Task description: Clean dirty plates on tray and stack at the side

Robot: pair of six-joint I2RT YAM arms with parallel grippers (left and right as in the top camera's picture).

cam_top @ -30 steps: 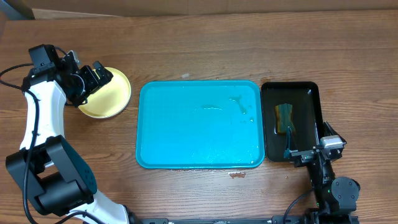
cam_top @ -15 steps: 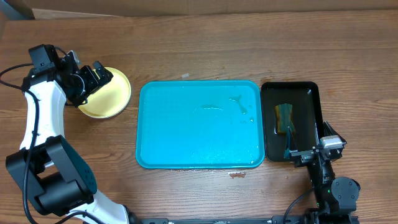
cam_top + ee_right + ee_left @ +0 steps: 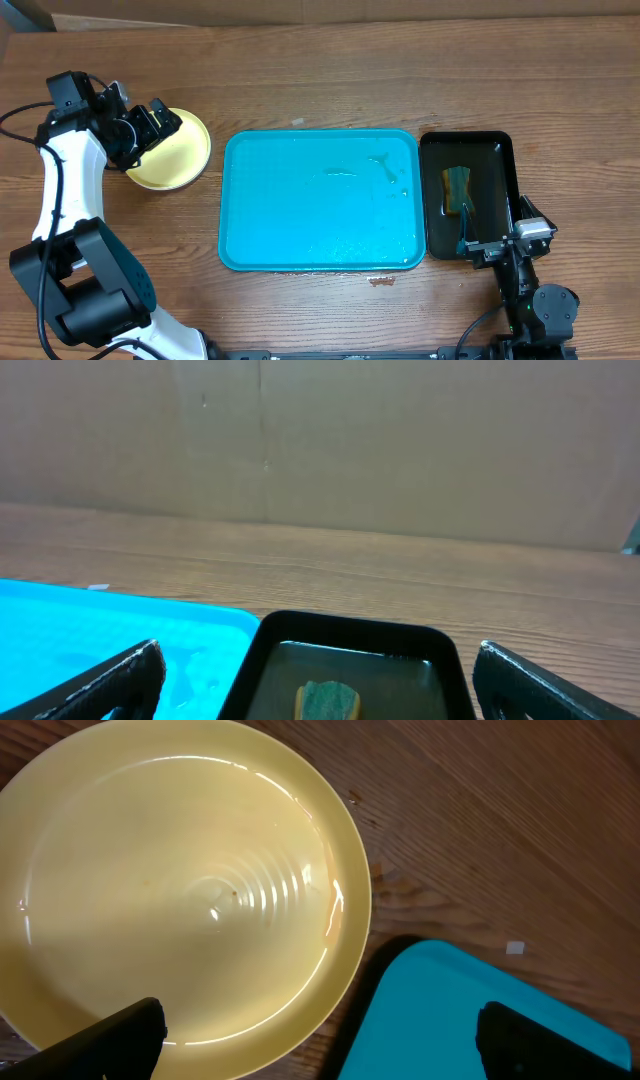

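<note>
A pale yellow-green plate lies on the wooden table left of the turquoise tray. In the left wrist view the plate looks wet and glossy, and the tray's corner shows at the lower right. My left gripper hovers over the plate's left edge, open, nothing between its fingers. The tray's floor shows only wet streaks. My right gripper stands open at the near end of the black tray, holding nothing, and its fingertips frame that tray.
A narrow black tray sits right of the turquoise tray, holding liquid and a yellow-green sponge. A small reddish smear marks the table by the turquoise tray's front edge. A cardboard wall stands behind the table.
</note>
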